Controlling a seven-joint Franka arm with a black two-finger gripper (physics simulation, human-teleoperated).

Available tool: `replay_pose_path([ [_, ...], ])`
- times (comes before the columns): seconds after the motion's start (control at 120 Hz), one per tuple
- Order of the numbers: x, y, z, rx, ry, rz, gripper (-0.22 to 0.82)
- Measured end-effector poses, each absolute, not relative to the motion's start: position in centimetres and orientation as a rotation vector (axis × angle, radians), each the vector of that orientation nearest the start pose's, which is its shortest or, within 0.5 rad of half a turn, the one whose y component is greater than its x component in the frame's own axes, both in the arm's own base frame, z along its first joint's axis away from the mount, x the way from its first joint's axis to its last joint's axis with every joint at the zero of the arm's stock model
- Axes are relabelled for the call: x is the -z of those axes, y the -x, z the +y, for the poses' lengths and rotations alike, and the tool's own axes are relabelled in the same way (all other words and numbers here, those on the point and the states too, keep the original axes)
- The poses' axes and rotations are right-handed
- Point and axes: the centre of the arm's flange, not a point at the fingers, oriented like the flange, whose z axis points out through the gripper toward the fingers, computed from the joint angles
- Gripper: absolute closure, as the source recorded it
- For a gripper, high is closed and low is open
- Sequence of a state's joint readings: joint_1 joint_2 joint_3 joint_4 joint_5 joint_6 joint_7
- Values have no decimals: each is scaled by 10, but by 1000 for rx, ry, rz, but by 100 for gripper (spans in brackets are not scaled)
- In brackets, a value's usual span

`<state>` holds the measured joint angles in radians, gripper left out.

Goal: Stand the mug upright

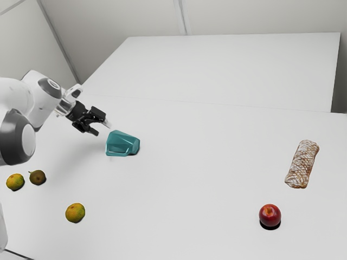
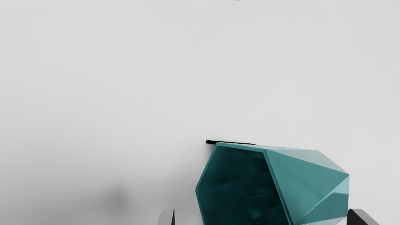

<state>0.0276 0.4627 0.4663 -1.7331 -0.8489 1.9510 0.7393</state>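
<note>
Mug on its side, teal, inside shadowed

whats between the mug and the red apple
Bare white tabletop, nothing else, lies between the mug and the red apple, as the exterior view shows.

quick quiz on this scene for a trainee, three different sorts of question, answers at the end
1. True or false: the teal mug is standing upright.
2. Which fruit lies nearest the patterned roll?
3. Fill the gap: the fingers of the gripper are ____ (open / shut on the mug).

Key: 1. false, it lies on its side; 2. the red apple; 3. open
</note>
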Motion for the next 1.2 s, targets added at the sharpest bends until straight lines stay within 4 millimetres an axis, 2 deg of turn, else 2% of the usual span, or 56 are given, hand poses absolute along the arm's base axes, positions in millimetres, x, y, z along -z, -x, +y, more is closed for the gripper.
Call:
replay_pose_path([
  [0.667, -293, -591, 214, -281, -2328, 216, 0],
  [1.008, -281, -590, 204, -275, -2256, 220, 0],
  [1.2, -280, -592, 198, -276, -2242, 210, 9],
])
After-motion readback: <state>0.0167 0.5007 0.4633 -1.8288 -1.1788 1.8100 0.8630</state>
